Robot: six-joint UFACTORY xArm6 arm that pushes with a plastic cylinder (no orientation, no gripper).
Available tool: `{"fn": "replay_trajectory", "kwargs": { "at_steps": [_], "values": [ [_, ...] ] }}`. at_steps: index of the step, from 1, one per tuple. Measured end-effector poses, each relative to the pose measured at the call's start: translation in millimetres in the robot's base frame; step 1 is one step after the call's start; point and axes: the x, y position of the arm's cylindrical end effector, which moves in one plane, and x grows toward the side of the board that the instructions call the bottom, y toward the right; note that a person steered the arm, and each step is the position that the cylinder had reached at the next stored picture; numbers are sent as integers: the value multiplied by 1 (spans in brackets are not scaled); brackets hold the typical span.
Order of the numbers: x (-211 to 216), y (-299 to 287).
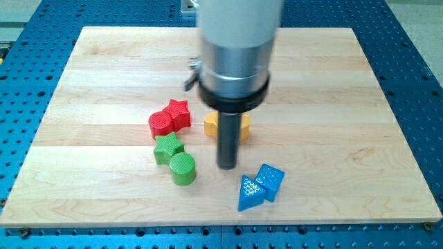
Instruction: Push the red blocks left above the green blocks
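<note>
A red star block [178, 113] and a red round block [160, 124] sit together left of the board's middle. Just below them lie a green star block [167, 147] and a green cylinder [183, 169]. My tip [228, 167] rests on the board to the right of the green cylinder, with a gap between them. It stands below the yellow block and up-left of the blue blocks.
A yellow block [214, 124] lies behind my rod, partly hidden. A blue triangle block [248, 195] and a blue cube-like block [269, 181] touch each other near the view's bottom. The wooden board [332, 104] sits on a blue perforated table.
</note>
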Motion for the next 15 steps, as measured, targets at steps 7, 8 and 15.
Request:
{"fn": "replay_trajectory", "kwargs": {
  "at_steps": [7,8,15],
  "values": [
    [-62,-78],
    [-62,-59],
    [-111,-76]
  ]
}}
